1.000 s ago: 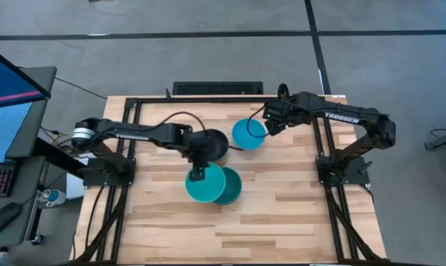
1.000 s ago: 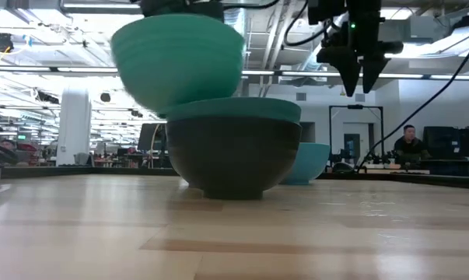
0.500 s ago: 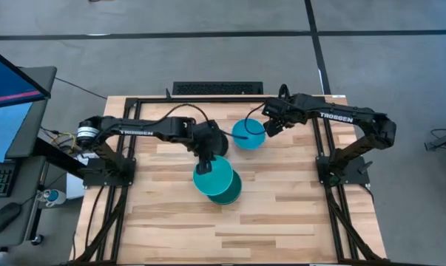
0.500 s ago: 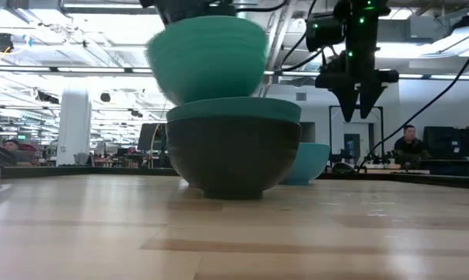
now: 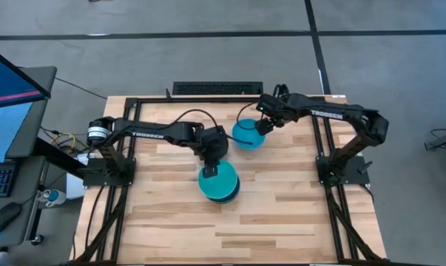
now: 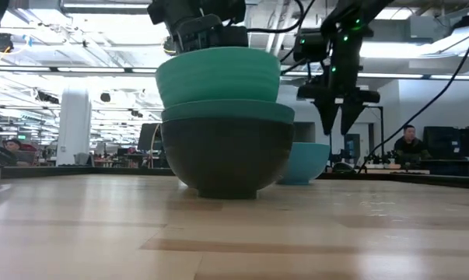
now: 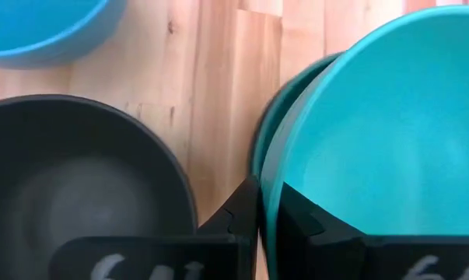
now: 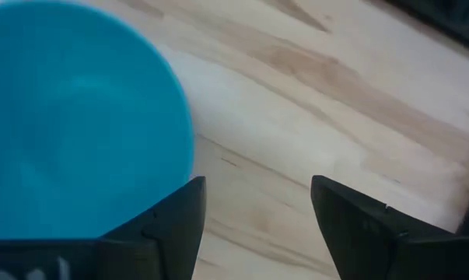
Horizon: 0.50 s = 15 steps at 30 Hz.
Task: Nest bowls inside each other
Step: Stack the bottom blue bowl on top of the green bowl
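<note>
My left gripper (image 5: 214, 168) is shut on a bright cyan bowl (image 5: 217, 183) (image 6: 218, 74), which stands over a teal-green bowl (image 6: 228, 111) nested in a black bowl (image 6: 228, 159) at mid-table. A second black bowl (image 7: 71, 179) (image 5: 208, 139) sits on the table by its base, just beyond, under the left arm. My right gripper (image 8: 257, 210) (image 5: 262, 125) is open and hovers above the right-hand rim of a second cyan-blue bowl (image 5: 245, 134) (image 8: 71, 124) without touching it. My left gripper pinches the cyan bowl's wall at the rim (image 7: 270, 204) on its far side, one finger (image 7: 300, 222) inside and one finger (image 7: 244, 219) outside. The fingers point down from above. The bowl is upright, its lower part down inside the teal-green bowl.
Black frame rails run along the table's left, far and right sides (image 5: 208, 100). Bare wood lies toward the near edge (image 5: 282, 222). A monitor (image 5: 8, 81) stands off the table's left. A person (image 6: 409, 144) sits far behind in the room.
My left gripper has carried the cyan bowl toward the table's right and down, from beside the stack to over it, so the bowl now sits into the teal-green one. My right gripper has moved left and down toward the cyan-blue bowl.
</note>
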Tool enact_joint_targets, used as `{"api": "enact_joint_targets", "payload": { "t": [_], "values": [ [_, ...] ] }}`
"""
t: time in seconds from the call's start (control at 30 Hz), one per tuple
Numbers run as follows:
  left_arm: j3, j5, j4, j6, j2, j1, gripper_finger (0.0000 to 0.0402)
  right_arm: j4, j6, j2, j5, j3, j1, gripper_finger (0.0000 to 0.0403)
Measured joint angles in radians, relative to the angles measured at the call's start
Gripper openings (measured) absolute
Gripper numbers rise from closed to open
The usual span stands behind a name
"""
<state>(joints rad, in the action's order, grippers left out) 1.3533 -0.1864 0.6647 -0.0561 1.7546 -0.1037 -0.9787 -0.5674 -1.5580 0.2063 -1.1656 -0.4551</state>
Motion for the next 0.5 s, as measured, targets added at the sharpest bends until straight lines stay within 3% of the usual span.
{"api": "enact_joint_targets", "payload": {
  "t": [0.5],
  "values": [
    [-0.016, 0.009, 0.041, 0.018, 0.001, -0.022, 0.0011, 0.098, -0.043, -0.068, -0.028, 0.000, 0.055, 0.0216]
  ]
}}
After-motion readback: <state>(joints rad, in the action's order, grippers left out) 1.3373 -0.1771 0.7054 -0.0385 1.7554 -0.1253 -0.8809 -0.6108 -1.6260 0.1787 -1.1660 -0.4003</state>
